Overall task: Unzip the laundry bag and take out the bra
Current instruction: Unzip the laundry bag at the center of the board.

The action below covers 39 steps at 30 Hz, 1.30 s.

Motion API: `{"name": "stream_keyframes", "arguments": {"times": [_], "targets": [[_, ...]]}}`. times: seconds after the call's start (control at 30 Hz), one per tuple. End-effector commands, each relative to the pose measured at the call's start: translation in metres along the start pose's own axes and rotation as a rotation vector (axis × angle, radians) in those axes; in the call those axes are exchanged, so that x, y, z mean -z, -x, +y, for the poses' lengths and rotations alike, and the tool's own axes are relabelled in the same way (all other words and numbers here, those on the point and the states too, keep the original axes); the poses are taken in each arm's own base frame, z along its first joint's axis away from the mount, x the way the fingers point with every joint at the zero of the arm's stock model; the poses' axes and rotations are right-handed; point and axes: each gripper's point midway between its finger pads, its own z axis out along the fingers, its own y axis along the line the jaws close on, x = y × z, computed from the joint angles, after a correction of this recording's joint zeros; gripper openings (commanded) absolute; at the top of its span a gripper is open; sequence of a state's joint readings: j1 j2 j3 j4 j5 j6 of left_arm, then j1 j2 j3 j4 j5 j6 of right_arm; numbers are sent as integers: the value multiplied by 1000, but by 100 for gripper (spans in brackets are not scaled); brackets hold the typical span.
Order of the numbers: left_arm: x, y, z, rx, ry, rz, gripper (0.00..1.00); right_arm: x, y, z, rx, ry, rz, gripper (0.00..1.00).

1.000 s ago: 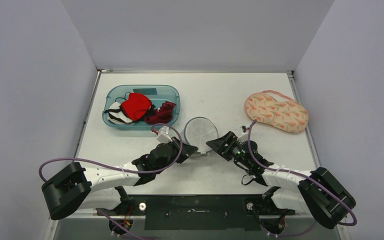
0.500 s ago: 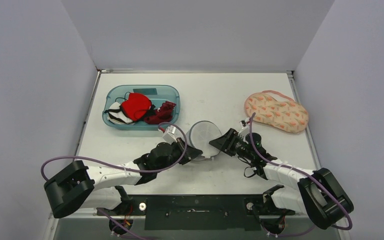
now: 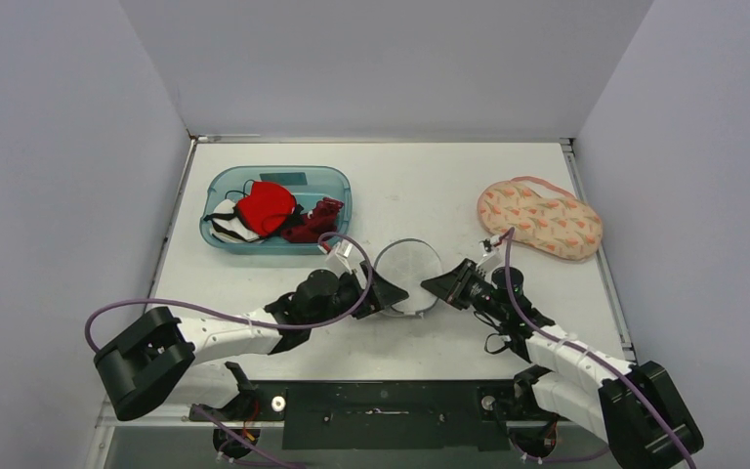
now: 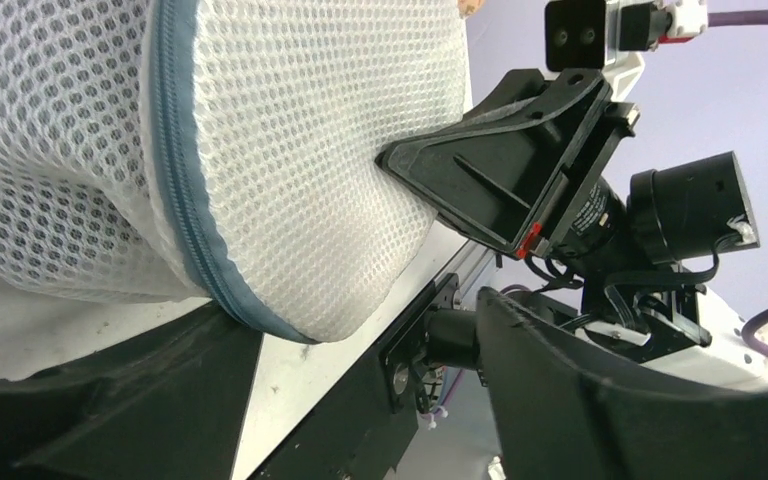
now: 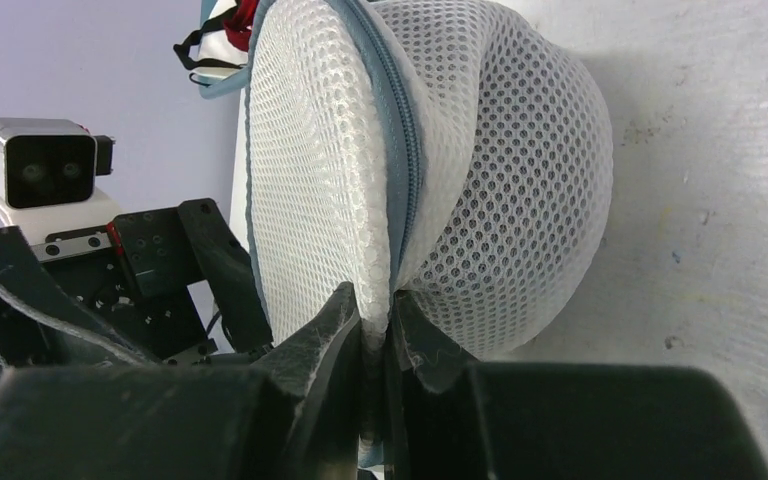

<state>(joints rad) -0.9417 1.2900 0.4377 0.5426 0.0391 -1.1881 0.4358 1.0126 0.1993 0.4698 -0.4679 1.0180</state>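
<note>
The laundry bag [image 3: 408, 274] is a round white mesh dome with a blue-grey zipper [image 5: 401, 150] that is zipped closed. It is held up over the table between the two grippers. My right gripper [image 5: 375, 325] is shut on a fold of mesh beside the zipper seam, at the bag's right side [image 3: 446, 284]. My left gripper [image 3: 387, 293] stands open at the bag's left side, and the bag's lower edge [image 4: 290, 320] hangs just beyond its spread fingers [image 4: 600, 400]. The bra is hidden; the mesh does not show what is inside.
A blue tray [image 3: 337, 179] at the back left holds red, white and dark garments. A pink patterned padded item [image 3: 539, 217] lies at the back right. The table's near edge and the arm mounts run on the near side of the left gripper [image 4: 400, 400].
The left gripper has opened and let go of the bag. The right gripper has moved in and shut on the mesh. The bag has shifted slightly right and nearer.
</note>
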Motion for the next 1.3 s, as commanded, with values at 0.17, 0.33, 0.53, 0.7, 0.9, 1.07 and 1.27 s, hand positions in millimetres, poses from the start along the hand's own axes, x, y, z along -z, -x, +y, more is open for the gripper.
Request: {"name": "stream_keyframes", "arguments": {"times": [0.17,0.33,0.53,0.7,0.9,1.07,1.27], "targets": [[10,8,-19,-10,-63,-36,87,8,8,8,-108,47,-88,5],[8,-2,-14,35,-59,5,82,13,11,8,-178,57,-131,5],[2,-15,-14,66,-67,53,74,13,14,10,-217,71,-150,5],[-5,-16,-21,70,-90,68,61,10,12,16,-222,89,-135,5],[-9,-10,-21,62,-71,47,49,8,6,20,-195,94,-118,5],[-10,-3,-14,64,-40,17,43,9,2,21,-169,98,-110,5],[-12,-2,-12,65,-37,12,29,11,0,24,-144,106,-100,5]]}}
